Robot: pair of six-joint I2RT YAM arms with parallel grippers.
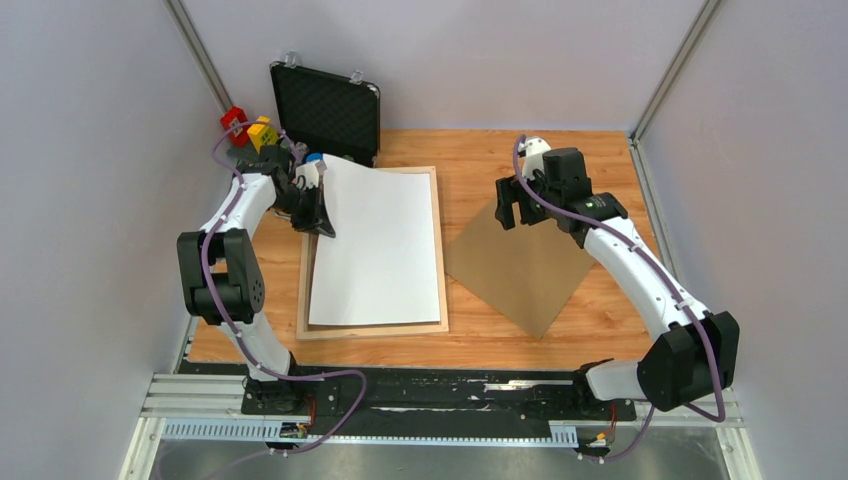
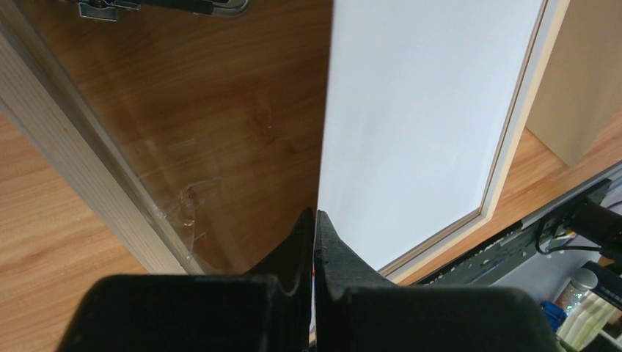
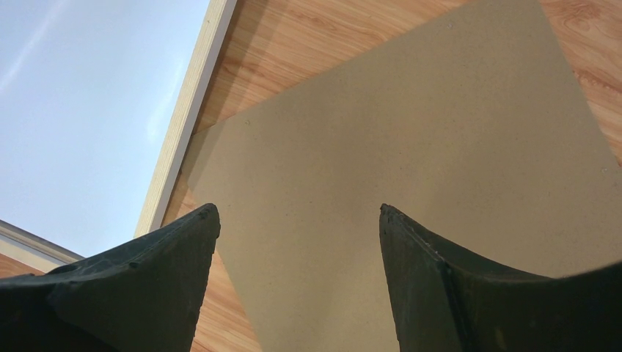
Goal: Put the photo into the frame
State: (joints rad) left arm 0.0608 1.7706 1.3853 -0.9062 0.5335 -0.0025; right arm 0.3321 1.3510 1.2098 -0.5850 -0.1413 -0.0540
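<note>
White-backed photo — over wooden frame

One arm gripping, the other poised open.
The left arm bent high at the elbow and reached in over the left rail of the frame, its left gripper clamped tight on the photo at its left edge. The right arm stretched out right of the frame, its right gripper pointing down, jaws spread wide, holding nothing.

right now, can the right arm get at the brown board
Probably yes: the right hand hangs open over the brown board, and nothing lies on the board or between the two.
</note>
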